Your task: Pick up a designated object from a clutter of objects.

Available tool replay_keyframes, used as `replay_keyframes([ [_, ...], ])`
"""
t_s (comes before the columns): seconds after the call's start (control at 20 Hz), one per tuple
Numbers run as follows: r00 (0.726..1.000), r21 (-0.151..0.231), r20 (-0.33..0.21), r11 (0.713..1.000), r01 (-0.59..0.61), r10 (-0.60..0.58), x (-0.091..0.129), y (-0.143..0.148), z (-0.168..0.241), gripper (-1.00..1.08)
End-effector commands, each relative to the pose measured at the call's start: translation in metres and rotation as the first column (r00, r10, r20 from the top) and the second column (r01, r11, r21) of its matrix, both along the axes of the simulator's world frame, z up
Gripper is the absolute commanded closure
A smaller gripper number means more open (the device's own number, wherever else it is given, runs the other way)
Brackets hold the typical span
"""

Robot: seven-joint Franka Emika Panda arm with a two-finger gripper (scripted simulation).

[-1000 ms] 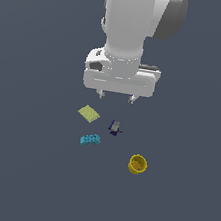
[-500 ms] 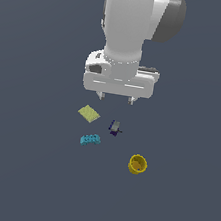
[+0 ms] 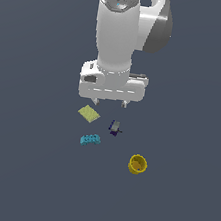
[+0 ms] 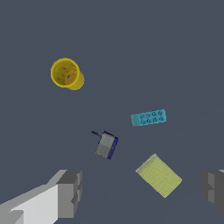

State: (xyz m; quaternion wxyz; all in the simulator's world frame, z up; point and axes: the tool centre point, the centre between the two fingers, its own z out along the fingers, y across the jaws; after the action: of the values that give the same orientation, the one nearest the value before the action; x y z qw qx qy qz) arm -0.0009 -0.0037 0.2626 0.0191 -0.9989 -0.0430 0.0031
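Pale yellow-green flat square plate is lying flat on the dark grey bench, just below the white arm's jaws and a bit toward the exterior view's left. In the wrist view the plate sits between the 2 fingers, nearer one of them. Jaws are spread wide with nothing in them, hanging above the clutter, so I'd say the pickup hasn't started: lining up, descent, grip and lift all remain. Count: 1 plate, 1 cyan studded brick, 1 tiny dark purple-grey piece, 1 yellow round cup.
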Motion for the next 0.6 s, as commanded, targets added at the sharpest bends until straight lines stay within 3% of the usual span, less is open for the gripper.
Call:
replay_keyframes([
  [0.0,0.999,0.000,0.002,0.999,-0.040,0.040,-0.002,-0.006,-0.012,-0.92],
  [0.55,0.969,-0.005,0.013,0.969,-0.246,0.246,-0.021,-0.039,-0.069,-0.92],
])
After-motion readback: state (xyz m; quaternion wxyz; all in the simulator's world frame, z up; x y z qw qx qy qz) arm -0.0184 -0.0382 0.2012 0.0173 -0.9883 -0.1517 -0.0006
